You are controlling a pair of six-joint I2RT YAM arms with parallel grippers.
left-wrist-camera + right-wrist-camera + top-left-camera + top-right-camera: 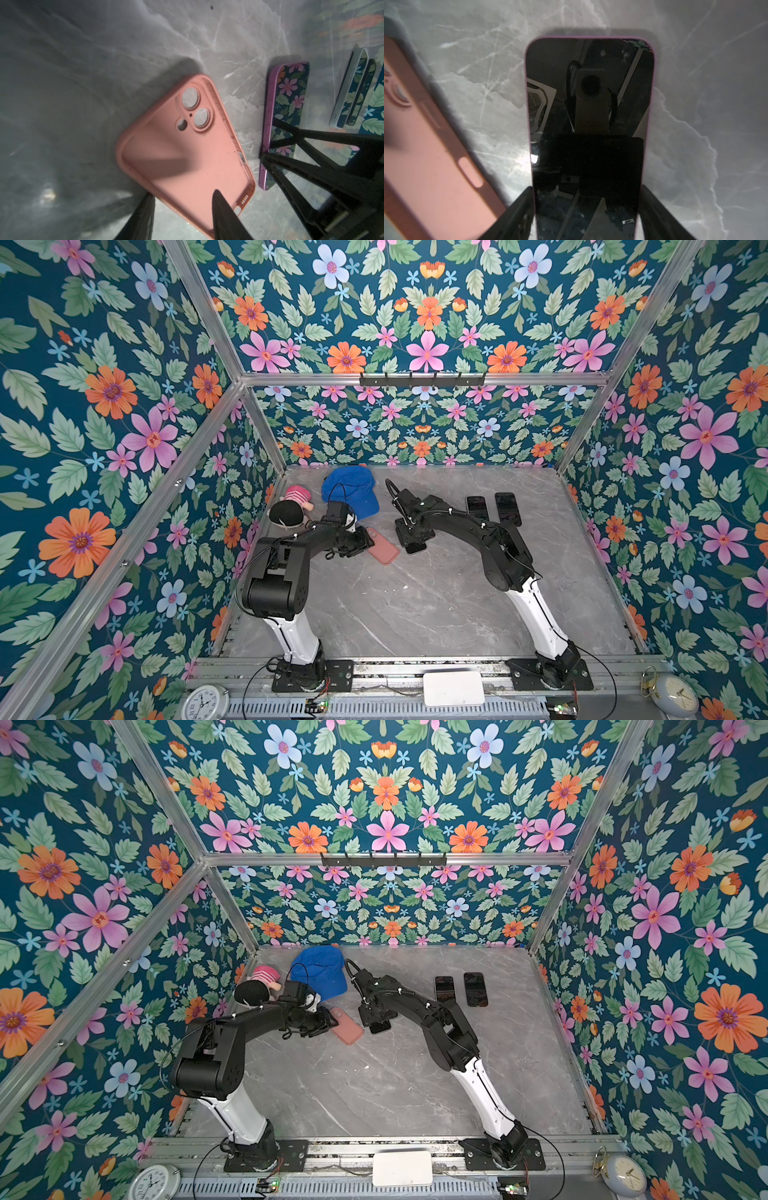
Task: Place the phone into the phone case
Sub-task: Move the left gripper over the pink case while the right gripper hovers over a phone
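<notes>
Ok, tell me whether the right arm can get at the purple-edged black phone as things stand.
Probably yes: the right gripper straddles the long edges of the purple-edged black phone, nothing in the way.

**Two arms of like build, as we saw them.** The left arm (pixel 291 556) and the right arm (pixel 494 539) each had a white lower segment (pixel 293 635), black housings above it, and a flat black base plate (pixel 343 672) dotted with screws. Thin black cables (pixel 388 486) ran along them, held by white ties (pixel 450 510). The fingers (pixel 224 216) were black tapered wedges on strutted frames.
</notes>
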